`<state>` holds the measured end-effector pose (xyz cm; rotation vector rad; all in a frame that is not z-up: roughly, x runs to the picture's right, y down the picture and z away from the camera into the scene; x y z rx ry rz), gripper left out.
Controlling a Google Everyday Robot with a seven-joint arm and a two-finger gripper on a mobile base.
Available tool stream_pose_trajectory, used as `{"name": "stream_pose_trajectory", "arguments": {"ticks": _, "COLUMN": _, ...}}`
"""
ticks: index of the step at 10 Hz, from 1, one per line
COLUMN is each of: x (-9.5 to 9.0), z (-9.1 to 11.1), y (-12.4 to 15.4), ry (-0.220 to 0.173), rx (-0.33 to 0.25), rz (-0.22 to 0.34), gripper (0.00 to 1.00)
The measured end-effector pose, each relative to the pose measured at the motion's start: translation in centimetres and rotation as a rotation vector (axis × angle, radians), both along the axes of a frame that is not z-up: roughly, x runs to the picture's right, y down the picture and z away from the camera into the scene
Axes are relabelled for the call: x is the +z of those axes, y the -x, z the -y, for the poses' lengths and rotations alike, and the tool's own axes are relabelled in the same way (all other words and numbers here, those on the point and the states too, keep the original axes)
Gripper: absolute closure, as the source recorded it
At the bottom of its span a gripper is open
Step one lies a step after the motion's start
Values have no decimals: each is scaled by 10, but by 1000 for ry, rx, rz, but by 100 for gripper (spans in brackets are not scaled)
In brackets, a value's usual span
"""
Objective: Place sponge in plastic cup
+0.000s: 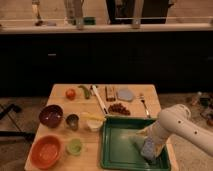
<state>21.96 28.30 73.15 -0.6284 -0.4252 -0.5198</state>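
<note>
At the near right corner of the green tray (pixel 117 145), the gripper (pixel 147 144) points down at the sponge (pixel 149 151), its jaws spread wide rather than clamped. The sponge sits on the tray floor right at the gripper's tip; whether the two touch cannot be told. The white arm (pixel 175 127) slopes up from there to a bend, then down to the right edge of the view.

The tray lies on the right half of a wooden table (pixel 60 135). Just off the tray's far left corner stands a white-yellow cup (pixel 94 123), with a small metal cup (pixel 72 120) and a dark bowl (pixel 51 115) further left. The plastic cup (pixel 75 146) stands upright near the front, left of the tray and well apart from the sponge, just beside an orange bowl (pixel 46 151).

Along the far side of the table lie a tomato (pixel 70 93), something green (pixel 86 91), a long white utensil (pixel 99 100), a brown bar (pixel 110 93), a flat blue-grey disc (pixel 125 93) and a fork (pixel 144 104). A dark red cluster (pixel 119 108) rests just behind the tray.
</note>
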Motion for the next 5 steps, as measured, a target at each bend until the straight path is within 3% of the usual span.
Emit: {"name": "stream_pose_trajectory", "arguments": {"ticks": 5, "x": 6, "z": -4, "y": -2, "ry": -41, "rx": 20, "rz": 36, "gripper": 20}}
